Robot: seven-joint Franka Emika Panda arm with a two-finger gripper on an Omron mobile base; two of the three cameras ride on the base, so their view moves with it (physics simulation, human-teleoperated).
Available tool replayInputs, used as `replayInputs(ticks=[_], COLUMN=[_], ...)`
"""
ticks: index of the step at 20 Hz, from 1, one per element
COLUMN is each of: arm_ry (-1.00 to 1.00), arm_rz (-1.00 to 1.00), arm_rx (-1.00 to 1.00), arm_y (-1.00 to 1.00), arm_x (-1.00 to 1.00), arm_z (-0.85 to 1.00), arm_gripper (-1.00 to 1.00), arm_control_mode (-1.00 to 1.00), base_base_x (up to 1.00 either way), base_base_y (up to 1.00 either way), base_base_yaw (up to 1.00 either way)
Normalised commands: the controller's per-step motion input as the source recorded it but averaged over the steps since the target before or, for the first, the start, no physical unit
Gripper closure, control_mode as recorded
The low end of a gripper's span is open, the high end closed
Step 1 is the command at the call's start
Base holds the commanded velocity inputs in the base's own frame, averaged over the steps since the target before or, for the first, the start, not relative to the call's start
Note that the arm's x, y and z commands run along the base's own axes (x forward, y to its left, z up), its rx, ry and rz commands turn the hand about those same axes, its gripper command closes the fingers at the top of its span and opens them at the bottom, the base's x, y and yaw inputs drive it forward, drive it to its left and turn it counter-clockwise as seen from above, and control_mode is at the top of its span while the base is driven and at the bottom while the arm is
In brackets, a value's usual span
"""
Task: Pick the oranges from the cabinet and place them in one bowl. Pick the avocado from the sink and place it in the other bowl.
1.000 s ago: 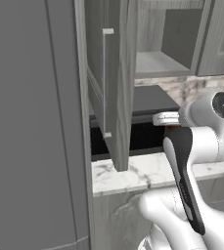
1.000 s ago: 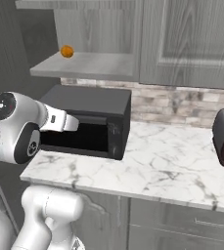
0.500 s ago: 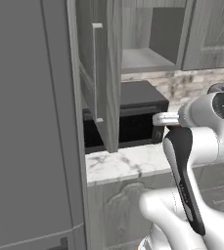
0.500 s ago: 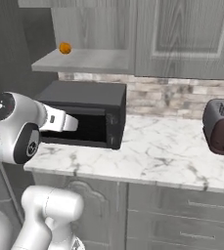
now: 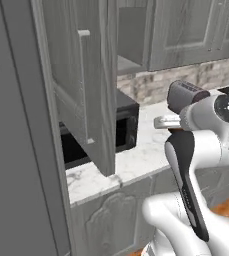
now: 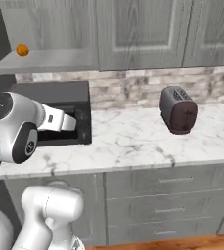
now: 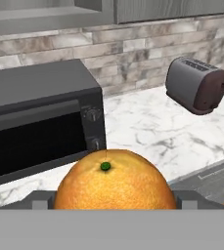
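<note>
A black box-shaped microwave (image 6: pixel 64 114) with a dark glass door and two round knobs sits on the white grey-veined marble counter (image 6: pixel 133 141), against a pale stone-brick backsplash (image 6: pixel 128 88). A dark brown-grey rounded toaster (image 6: pixel 178 110) stands well apart from it. Grey carved-front drawers (image 6: pixel 172 195) run beneath the counter.

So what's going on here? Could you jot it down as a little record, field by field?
held: an orange sits between the gripper's fingers
second orange: on the cabinet shelf
cabinet door: open
counter: microwave at left, toaster at right
bowls: not visible
</note>
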Motion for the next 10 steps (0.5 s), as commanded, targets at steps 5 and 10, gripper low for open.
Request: replayInputs(ticks=[5, 10], arm_ry=[0.0, 0.0], arm_rz=[0.0, 0.0], arm_rx=[0.0, 0.0], arm_y=[0.0, 0.0], arm_x=[0.0, 0.0], arm_z=[0.0, 0.0], arm_gripper=[1.0, 1.0], arm_control_mode=[1.0, 1.0], base_base_x=[-0.14, -0.08], base_base_y=[0.0, 0.0], base_base_yaw=[-0.48, -0.46])
